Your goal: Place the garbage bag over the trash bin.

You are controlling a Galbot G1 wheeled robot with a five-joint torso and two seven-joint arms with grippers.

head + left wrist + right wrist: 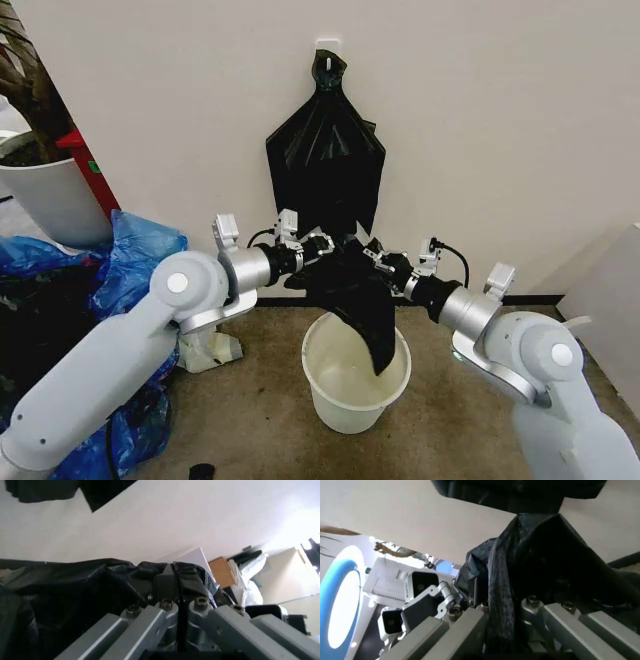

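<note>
A thin glossy black garbage bag hangs bunched between my two grippers, above the cream-white trash bin on the floor. Its lower end droops inside the bin's rim. My left gripper is shut on the bag's left upper edge. The right gripper is shut on its right upper edge, a short gap from the left one. In the left wrist view the fingers pinch crinkled black film. The right wrist view shows the bag pulled down between that gripper's fingers.
A fan-shaped bunch of black bags hangs from a wall hook just behind the grippers. Bright blue plastic bags pile up at the left beside a large white plant pot. Bare brown floor surrounds the bin.
</note>
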